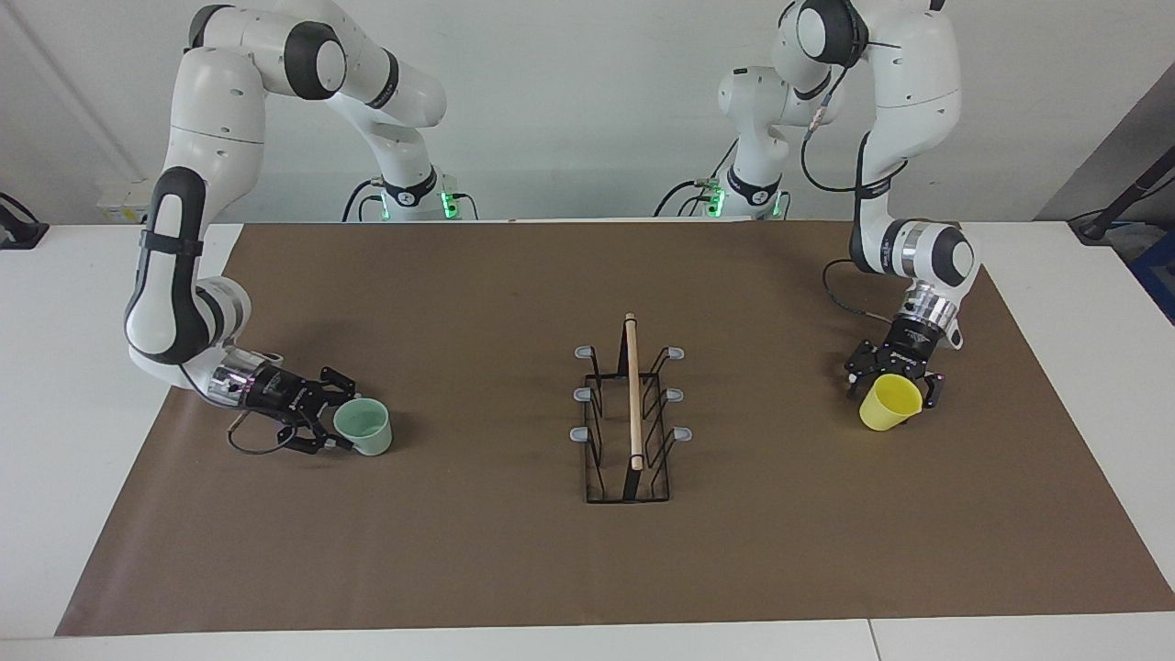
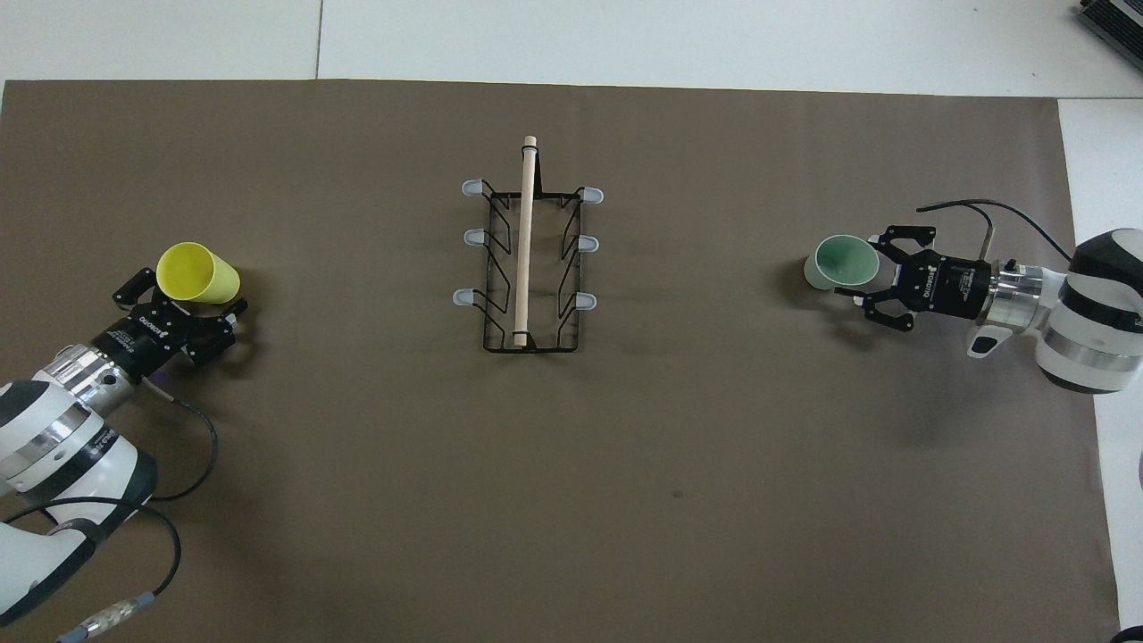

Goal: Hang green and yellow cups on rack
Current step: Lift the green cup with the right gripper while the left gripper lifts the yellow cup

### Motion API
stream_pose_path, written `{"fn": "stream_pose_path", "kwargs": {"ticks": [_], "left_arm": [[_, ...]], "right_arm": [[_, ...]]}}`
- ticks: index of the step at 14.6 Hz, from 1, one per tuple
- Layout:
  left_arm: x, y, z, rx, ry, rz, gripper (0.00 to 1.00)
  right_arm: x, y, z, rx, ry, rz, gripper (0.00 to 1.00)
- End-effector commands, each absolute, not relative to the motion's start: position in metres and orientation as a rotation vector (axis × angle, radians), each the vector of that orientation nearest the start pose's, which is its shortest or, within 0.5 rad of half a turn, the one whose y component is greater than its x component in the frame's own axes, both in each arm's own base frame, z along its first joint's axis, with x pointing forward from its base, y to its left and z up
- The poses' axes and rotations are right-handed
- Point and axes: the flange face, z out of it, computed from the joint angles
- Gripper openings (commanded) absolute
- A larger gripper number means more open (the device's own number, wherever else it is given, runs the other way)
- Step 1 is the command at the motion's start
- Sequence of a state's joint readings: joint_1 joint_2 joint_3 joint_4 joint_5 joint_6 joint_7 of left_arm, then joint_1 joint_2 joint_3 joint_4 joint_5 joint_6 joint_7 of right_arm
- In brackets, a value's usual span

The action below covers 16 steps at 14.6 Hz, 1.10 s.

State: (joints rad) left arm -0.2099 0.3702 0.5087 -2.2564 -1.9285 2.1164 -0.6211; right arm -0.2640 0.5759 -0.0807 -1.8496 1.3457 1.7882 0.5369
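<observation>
The rack (image 1: pixel 632 404) stands in the middle of the brown mat, all its grey-tipped prongs bare; it also shows in the overhead view (image 2: pixel 527 259). My left gripper (image 1: pixel 893 391) is open around the yellow cup (image 1: pixel 890 404), which is tilted with its mouth up, low over the mat at the left arm's end. In the overhead view that gripper (image 2: pixel 183 302) has the cup (image 2: pixel 196 272) at its fingertips. My right gripper (image 1: pixel 340 418) lies nearly level, its fingers on either side of the green cup (image 1: pixel 365 428), mouth up, at the right arm's end, also seen from overhead (image 2: pixel 864 277), (image 2: pixel 839 261).
The brown mat (image 1: pixel 514 569) covers most of the white table. Cables trail from both wrists onto the mat. The rack is the only thing standing between the two arms.
</observation>
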Motion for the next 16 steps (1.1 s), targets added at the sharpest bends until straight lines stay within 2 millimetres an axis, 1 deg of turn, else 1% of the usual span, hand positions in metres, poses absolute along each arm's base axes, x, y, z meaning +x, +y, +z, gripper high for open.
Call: {"fn": "stream_pose_path", "kwargs": {"ticks": [1, 2, 3, 4, 5, 6, 7, 8, 9, 11, 13, 14, 15, 16], "left_arm": [[0.519, 0.119, 0.221, 0.711, 1.888, -0.346, 1.0], [0.523, 0.114, 0.222, 0.689, 1.888, -0.333, 1.0], [0.523, 0.114, 0.222, 0.674, 1.888, -0.331, 1.0], [0.524, 0.114, 0.223, 0.673, 1.888, -0.329, 1.0], [0.524, 0.114, 0.222, 0.669, 1.892, -0.326, 1.0], [0.527, 0.116, 0.224, 0.65, 1.891, -0.313, 1.0], [0.532, 0.114, 0.222, 0.62, 1.904, -0.294, 0.99], [0.545, 0.106, 0.226, 0.619, 1.911, -0.276, 0.98], [0.547, 0.108, 0.229, 0.613, 1.91, -0.268, 0.98], [0.546, 0.109, 0.228, 0.608, 1.911, -0.271, 0.98], [0.545, 0.107, 0.227, 0.61, 1.917, -0.27, 0.98], [0.544, 0.108, 0.226, 0.608, 1.918, -0.271, 0.97], [0.544, 0.107, 0.225, 0.609, 1.919, -0.274, 0.95], [0.541, 0.106, 0.225, 0.605, 1.917, -0.28, 0.91]], "right_arm": [[0.628, -0.114, 0.249, -1.477, 1.389, 0.624, 0.0], [0.633, -0.113, 0.257, -1.487, 1.38, 0.615, 0.0], [0.636, -0.107, 0.265, -1.509, 1.366, 0.605, 0.0], [0.638, -0.102, 0.28, -1.534, 1.345, 0.578, 0.0], [0.641, -0.097, 0.296, -1.559, 1.333, 0.554, 0.0], [0.641, -0.094, 0.318, -1.605, 1.302, 0.51, 0.0], [0.642, -0.082, 0.342, -1.684, 1.243, 0.459, 0.0], [0.642, -0.07, 0.362, -1.778, 1.15, 0.374, 0.0], [0.641, -0.066, 0.377, -1.845, 1.043, 0.288, 0.0], [0.638, -0.059, 0.396, -1.927, 0.906, 0.202, 0.0], [0.635, -0.055, 0.426, -2.007, 0.751, 0.099, 0.0], [0.632, -0.048, 0.438, -2.04, 0.649, 0.046, 0.0], [0.631, -0.031, 0.452, -2.072, 0.544, -0.007, 0.0], [0.628, -0.025, 0.465, -2.085, 0.485, -0.043, 0.0]]}}
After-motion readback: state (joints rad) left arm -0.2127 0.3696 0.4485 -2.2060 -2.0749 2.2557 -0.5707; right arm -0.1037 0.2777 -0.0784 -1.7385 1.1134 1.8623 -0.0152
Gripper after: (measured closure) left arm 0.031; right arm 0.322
